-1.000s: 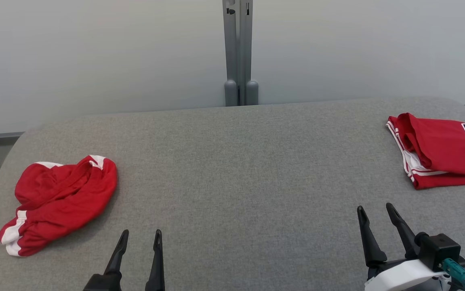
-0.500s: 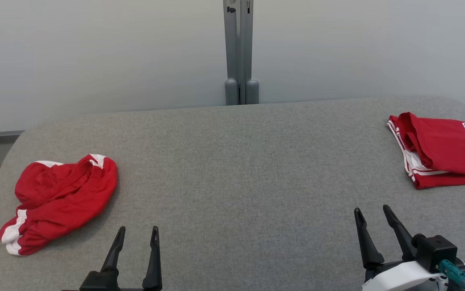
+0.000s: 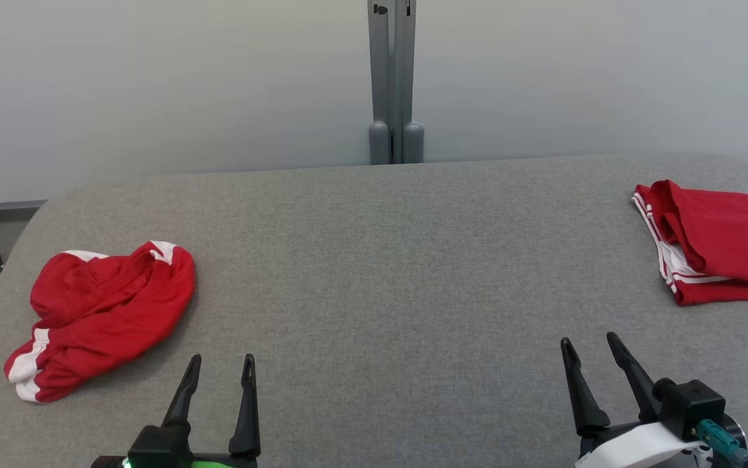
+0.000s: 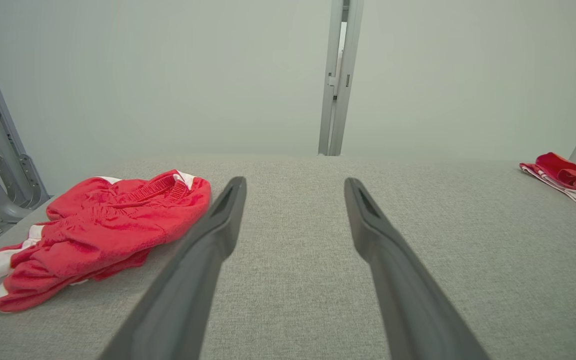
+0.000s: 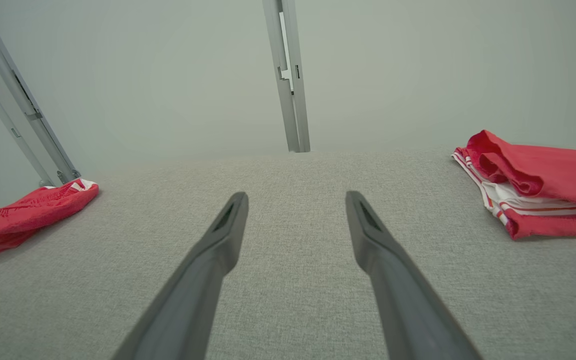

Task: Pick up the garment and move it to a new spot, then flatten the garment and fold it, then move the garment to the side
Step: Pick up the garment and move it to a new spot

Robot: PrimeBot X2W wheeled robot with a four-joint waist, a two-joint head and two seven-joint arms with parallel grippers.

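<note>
Left end effector point(image 3: 223, 357) neared crumpled red garment point(image 3: 104, 312).

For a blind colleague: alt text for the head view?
Crumpled red shorts lie at the left of a grey table, a folded red jersey at its right edge. The left gripper and right gripper, both open and empty, sit at the bottom.

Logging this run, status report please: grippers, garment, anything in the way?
Left gripper, right gripper open, empty. Crumpled red garment on table, left side, untouched. Folded jersey far right, not in the way.
</note>
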